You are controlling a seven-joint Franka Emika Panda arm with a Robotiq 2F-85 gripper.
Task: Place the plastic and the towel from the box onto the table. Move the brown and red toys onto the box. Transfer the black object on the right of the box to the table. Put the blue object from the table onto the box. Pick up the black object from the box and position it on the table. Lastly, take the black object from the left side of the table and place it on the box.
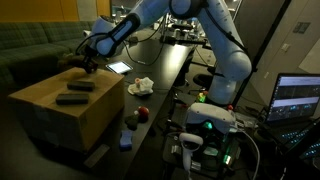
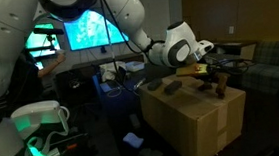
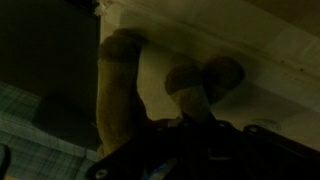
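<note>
My gripper [image 1: 87, 66] hangs over the far end of the tan box [image 1: 60, 112], just above its top, and it shows again in an exterior view [image 2: 216, 85]. It is shut on the lumpy brown toy [image 3: 190, 85], whose limbs dangle over the box top in the wrist view. Two flat black objects [image 1: 80, 86] [image 1: 70, 99] lie on the box. On the dark table [image 1: 165, 75] beside the box, the round red toy [image 1: 143, 113] sits near a small pale-blue object [image 1: 125, 144]. Crumpled white material [image 1: 140, 87] rests on the table farther back.
The robot base [image 1: 205, 125] with green lights stands at the table's near end. A lit laptop [image 1: 298, 98] is beside it. A large bright screen [image 2: 88, 30] glows behind the arm, and a sofa [image 1: 30, 50] sits beyond the box.
</note>
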